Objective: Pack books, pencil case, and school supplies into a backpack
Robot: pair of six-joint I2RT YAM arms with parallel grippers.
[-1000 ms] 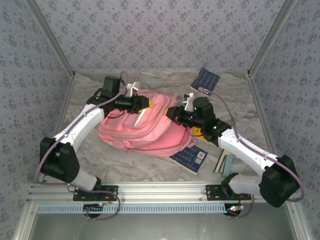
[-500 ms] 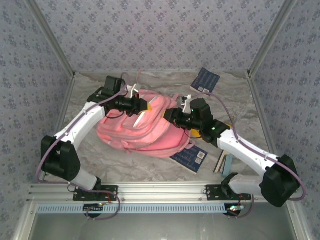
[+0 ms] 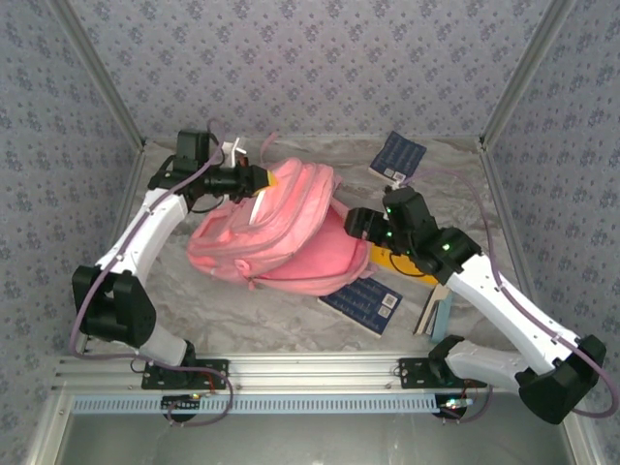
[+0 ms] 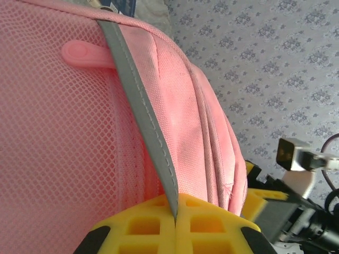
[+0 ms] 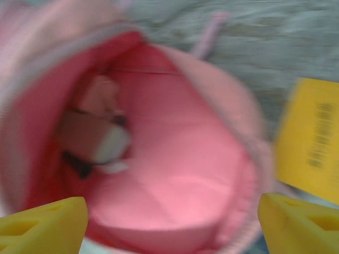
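Note:
The pink backpack (image 3: pixel 281 237) lies mid-table with its mouth facing right. My left gripper (image 3: pixel 263 180) is shut on the grey trim (image 4: pixel 143 106) of its top edge and holds it up; the yellow fingers (image 4: pixel 148 225) pinch the strip between them. My right gripper (image 3: pixel 356 225) is open just outside the mouth, its fingertips (image 5: pixel 47 225) far apart and nothing between them. Inside the pink lining (image 5: pixel 180 174) lie blurred small school supplies (image 5: pixel 95 140). Of the books, a yellow one (image 5: pixel 312 143) lies beside the bag. The pencil case is hidden.
One navy book (image 3: pixel 399 155) lies at the back right, another (image 3: pixel 364 303) in front of the bag. A white-and-light-blue book (image 3: pixel 438 312) lies under the right arm. Patterned walls and metal posts (image 3: pixel 509 87) close in the table.
The left gripper shut on the trim and pulled the bag's top edge up and back to the left. The right gripper opened wide and drew back to the right, out of the mouth.

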